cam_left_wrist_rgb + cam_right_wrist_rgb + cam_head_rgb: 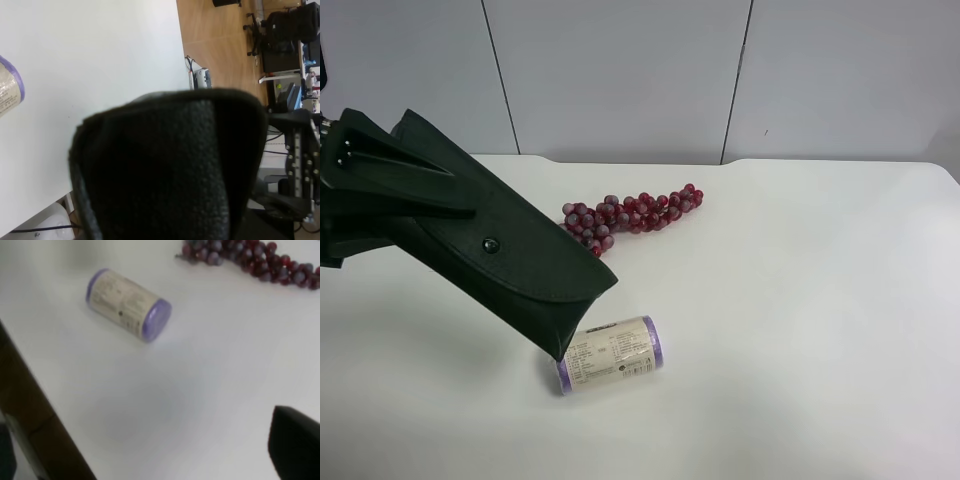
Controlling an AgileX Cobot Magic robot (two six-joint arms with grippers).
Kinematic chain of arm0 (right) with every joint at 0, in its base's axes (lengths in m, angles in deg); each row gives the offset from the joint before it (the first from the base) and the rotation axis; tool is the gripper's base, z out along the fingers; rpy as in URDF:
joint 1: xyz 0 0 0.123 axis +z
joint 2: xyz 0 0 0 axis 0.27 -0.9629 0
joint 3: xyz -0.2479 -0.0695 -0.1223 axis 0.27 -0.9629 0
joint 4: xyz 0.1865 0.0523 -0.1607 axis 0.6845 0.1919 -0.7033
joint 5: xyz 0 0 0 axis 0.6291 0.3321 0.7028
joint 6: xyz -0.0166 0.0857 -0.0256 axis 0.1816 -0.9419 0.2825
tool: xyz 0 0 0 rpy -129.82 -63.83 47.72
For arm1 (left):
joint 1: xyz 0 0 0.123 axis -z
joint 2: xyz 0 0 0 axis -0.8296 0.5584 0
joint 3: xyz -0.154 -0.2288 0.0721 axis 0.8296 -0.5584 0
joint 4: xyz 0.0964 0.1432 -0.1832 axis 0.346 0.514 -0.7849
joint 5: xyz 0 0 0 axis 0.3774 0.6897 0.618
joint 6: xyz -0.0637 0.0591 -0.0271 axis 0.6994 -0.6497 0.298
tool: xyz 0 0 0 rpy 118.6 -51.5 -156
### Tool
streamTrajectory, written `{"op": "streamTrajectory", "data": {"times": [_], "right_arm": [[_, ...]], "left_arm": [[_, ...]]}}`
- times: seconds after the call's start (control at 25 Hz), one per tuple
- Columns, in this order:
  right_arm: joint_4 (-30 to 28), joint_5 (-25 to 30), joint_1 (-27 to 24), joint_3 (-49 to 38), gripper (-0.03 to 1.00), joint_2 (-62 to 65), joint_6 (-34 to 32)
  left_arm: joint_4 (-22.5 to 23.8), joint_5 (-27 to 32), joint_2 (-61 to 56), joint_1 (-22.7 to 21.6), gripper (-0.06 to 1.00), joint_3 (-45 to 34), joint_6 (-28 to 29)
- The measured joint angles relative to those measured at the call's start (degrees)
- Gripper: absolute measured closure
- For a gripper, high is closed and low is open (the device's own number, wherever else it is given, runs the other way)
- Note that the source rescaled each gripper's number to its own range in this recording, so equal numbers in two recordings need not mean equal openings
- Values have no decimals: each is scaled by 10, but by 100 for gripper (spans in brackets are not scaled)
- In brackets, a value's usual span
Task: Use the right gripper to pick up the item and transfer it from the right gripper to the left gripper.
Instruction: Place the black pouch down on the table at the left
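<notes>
My left gripper (pixel 440 195) is clamped on the upper end of the blackish-green glasses case (pixel 520 250), fingers pressed against it. It holds the case tilted in the air, flap closed, with the small snap (pixel 490 244) facing the high camera. From my left wrist the case's grainy end (pixel 170 165) fills most of the view. My right gripper (pixel 297 445) shows only one dark finger, touching nothing, but it is spread wide open. Below the case's free lower end the purple-ended roll (pixel 612 354) lies on its side; its pale label carries fine print too small to read. The bunch of red grapes (pixel 632 214) lies farther out from my left gripper, beyond the case. Roll and grapes rest on a white table (pixel 820 330) backed by pale grey wall panels (pixel 620 70). Past the table edge are a wooden floor (pixel 220 45) and a black office chair (pixel 292 22).
</notes>
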Motion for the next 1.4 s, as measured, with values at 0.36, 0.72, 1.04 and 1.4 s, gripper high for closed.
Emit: {"op": "streamTrajectory", "data": {"times": [0.36,0.72,1.04,1.4], "right_arm": [[-3,-12,0,-5,-3,1,-4],[-3,-13,-110,-5,-3,1,-5],[-3,-16,-310,-5,-3,34,-5],[-2,-16,-442,-5,-3,35,-5]], "left_arm": [[0,0,0,0,94,0,-2],[0,0,0,0,94,0,-2],[0,0,0,0,94,0,-4],[2,0,0,0,94,0,-17]]}}
